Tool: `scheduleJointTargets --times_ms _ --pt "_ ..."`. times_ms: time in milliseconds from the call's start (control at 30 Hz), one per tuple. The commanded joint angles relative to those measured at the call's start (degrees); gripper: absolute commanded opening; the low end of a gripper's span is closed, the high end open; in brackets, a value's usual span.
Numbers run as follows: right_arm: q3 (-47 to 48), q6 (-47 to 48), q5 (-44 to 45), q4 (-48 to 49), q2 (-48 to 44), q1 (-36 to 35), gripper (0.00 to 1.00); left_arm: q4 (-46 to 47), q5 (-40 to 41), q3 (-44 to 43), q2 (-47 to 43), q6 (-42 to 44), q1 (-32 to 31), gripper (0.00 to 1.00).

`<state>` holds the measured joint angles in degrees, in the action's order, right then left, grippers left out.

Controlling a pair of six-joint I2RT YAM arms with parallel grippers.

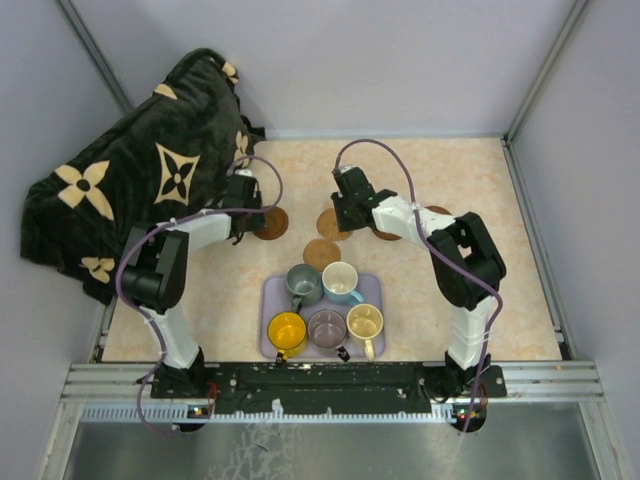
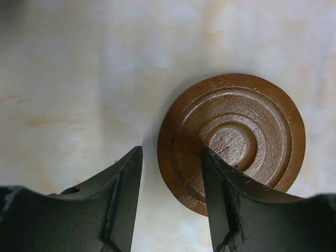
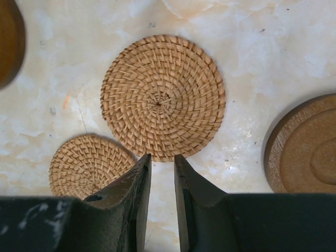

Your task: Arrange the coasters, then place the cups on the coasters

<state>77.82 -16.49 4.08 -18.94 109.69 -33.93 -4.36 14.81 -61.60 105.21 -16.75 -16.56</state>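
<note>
Left gripper [image 2: 171, 152]: jaws apart, tips pointing down at the table [image 2: 63, 79], clamped on nothing.
Ringed wooden coaster [image 2: 231, 139]: lies flat, mostly to the right of the left jaws. The finger on the right of the wrist view crosses in front of its lower left part. Its left rim shows in the gap between the fingers. The other finger stands clear of it, over bare table. Whether any finger touches the disc cannot be told.
Right gripper [image 3: 162, 157]: jaws a narrow slit apart, nothing between them.
Large woven coaster [image 3: 163, 97]: flat on the table, just ahead of the right fingertips and centred on the slit. Its near rim almost meets the tips in the wrist view.
Second woven coaster [image 3: 86, 163]: left of the right jaws, partly hidden behind the finger on that side.
Brown grooved coaster [image 3: 304, 147]: off to the right of the right jaws, cut by the frame edge.
Dark coaster [image 3: 8, 42]: ahead and far left of the right jaws, only a sliver in view.
Cups: yellow cup [image 1: 287, 332], grey-green cup [image 1: 303, 283], purple cup [image 1: 327, 327], cream cup [image 1: 365, 322] and light blue cup [image 1: 341, 281] stand together on the lavender tray [image 1: 272, 300]. They are behind both grippers, toward the arm bases, well apart from either pair of jaws.
</note>
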Motion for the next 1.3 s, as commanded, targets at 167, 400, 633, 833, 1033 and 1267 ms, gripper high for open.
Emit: scheduleJointTargets --times_ms 167,400,633,833,1033,1267 --pt "-2.51 2.95 -3.25 -0.18 -2.8 -3.39 0.26 -6.38 2.0 2.07 -1.66 -0.62 2.76 0.54" --pt "-5.37 2.87 -4.73 -0.71 -1.94 -6.32 0.26 -5.92 0.22 3.4 -2.24 -1.21 2.81 0.54" --pt "0.94 4.62 -7.37 -3.15 5.89 -8.43 0.26 -5.46 -0.8 3.94 -2.56 -0.97 2.76 0.54" --pt "10.04 5.5 -9.23 -5.4 14.2 -8.93 0.26 -5.08 -2.05 3.69 -2.21 -0.92 2.78 0.54" --pt "17.85 6.05 -8.23 -6.81 19.38 -8.93 0.26 -4.92 -2.85 3.51 -1.6 -0.97 2.78 0.53" --pt "25.78 5.43 0.49 -10.53 25.36 -8.51 0.24 -5.31 -2.93 3.51 -1.34 -0.99 2.76 0.53"
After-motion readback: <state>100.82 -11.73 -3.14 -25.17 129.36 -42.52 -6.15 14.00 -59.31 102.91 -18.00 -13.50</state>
